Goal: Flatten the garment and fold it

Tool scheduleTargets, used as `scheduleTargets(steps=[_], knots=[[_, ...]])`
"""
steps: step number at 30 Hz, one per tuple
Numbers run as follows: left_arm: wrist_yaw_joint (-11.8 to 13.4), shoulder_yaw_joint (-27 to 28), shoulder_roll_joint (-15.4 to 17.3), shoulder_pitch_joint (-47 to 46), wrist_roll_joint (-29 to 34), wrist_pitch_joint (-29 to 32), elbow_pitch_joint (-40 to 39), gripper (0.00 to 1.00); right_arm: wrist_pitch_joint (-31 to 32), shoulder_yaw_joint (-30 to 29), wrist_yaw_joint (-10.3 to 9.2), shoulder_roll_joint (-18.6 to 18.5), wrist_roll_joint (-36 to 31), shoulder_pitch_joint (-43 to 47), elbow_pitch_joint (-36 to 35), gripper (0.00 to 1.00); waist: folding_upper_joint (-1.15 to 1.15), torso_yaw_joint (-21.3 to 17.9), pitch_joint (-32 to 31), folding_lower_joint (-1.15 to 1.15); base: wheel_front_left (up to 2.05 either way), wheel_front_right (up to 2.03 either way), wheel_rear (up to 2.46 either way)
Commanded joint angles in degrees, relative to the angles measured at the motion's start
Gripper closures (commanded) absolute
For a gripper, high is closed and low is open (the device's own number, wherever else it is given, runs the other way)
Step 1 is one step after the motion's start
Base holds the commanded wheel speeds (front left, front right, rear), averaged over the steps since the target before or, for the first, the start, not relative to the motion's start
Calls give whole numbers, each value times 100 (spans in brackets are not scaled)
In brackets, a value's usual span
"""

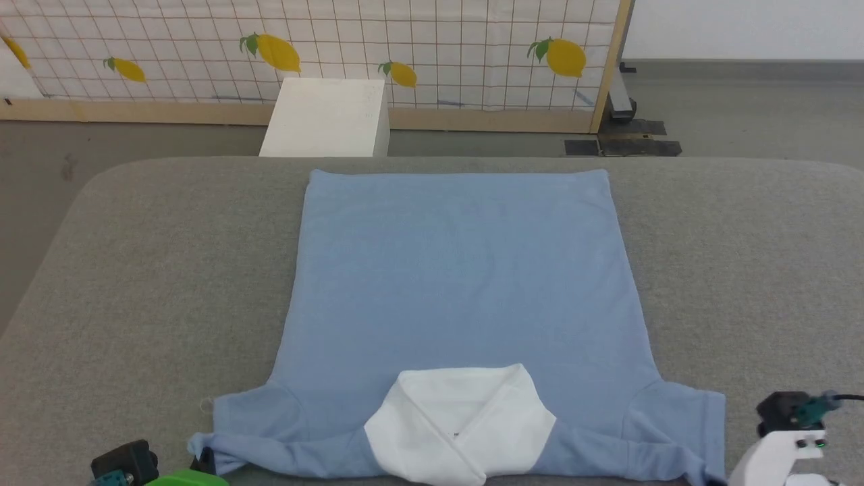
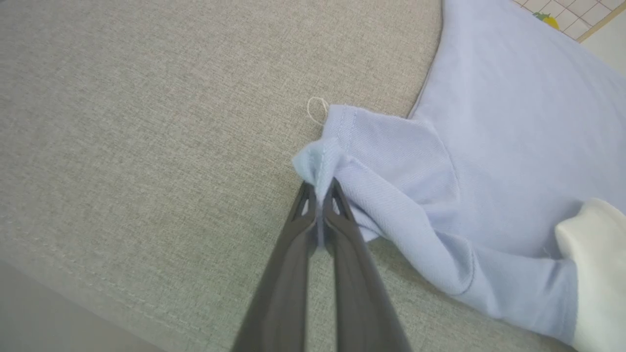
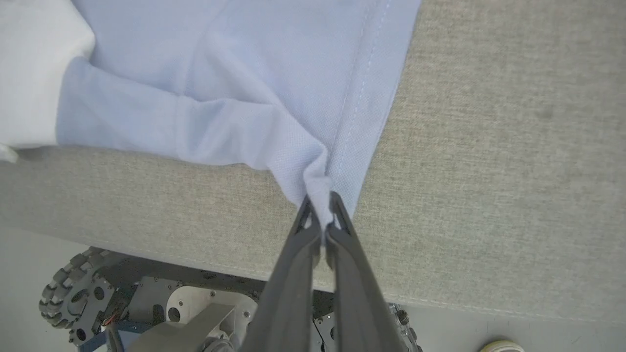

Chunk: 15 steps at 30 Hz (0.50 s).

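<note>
We see two grippers, and both have their jaws pinched tight on blue cloth. The left gripper has its two dark fingers closed with only a fold of the garment's left sleeve between them. The fold bunches up just past the fingertips, and a small loop of loose thread lies beside the sleeve hem. The right gripper is closed the same way on the gathered corner of the right sleeve, close to the near edge of the worktop. Beyond that edge, in the right wrist view, we see the robot's wheeled base.

There is one garment, a light blue top. It lies spread on the middle of the grey fabric-covered worktop, its straight hem toward the far edge and its one white collar at the near edge. The body is smooth. The two sleeves reach toward the near left and near right, and each is wrinkled where it is gripped.

Behind the far edge, one white box stands on the floor. Past it stands one gridded screen printed with lemons. We count five, the leftmost cut off by the frame.
</note>
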Motion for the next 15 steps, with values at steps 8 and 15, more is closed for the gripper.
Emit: scheduleTargets(steps=[8,15], knots=[[-33,81,-72,-87,-125,-190,-227,100,-596,-146,-8,55,278,-359,87,0,0,-13,31,1,0,0,0],[-19,101,-71,-43,-149,-225,-497,100,-1282,-854,-8,453,598,-1149,-212,0,0,-73,162,1,0,0,0]])
